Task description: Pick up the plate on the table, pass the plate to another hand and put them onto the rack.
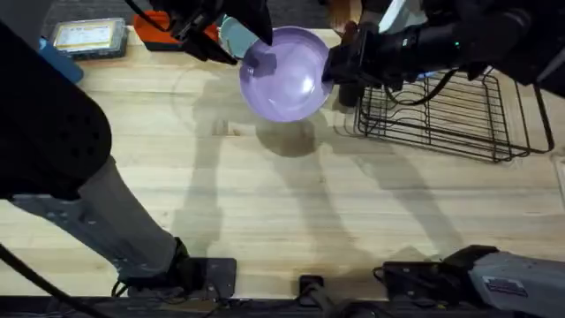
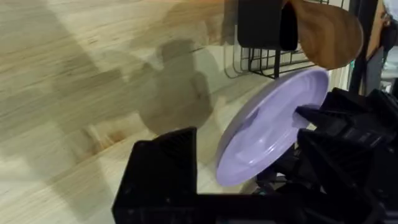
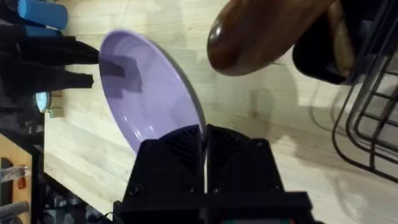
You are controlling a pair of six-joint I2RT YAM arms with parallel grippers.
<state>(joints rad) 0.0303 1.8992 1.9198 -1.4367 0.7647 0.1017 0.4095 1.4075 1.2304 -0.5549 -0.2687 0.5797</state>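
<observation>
Above the far middle of the table (image 1: pixel 282 212), the plate (image 1: pixel 287 72) hangs in the air, tilted, its shadow on the wood below. Both grippers meet at it. The right gripper (image 1: pixel 340 66) comes in from the rack's side and pinches the plate's rim: in the right wrist view its two black fingers (image 3: pixel 171 155) sit closed together with the lavender edge running down between them. The left gripper (image 1: pixel 256 44) reaches the opposite rim from the far left; in the right wrist view its dark fingers (image 3: pixel 59 62) taper toward the plate's far edge, one dark tip showing against the plate's face. Whether it grips or has let go is hard to make out, since in the left wrist view its own finger (image 2: pixel 165 171) stands just beside the plate (image 2: pixel 273 127) with a gap, while the other side is lost behind dark arm parts. The rack (image 1: pixel 459 115) stands just right of the plate, partly covered by the right arm.
</observation>
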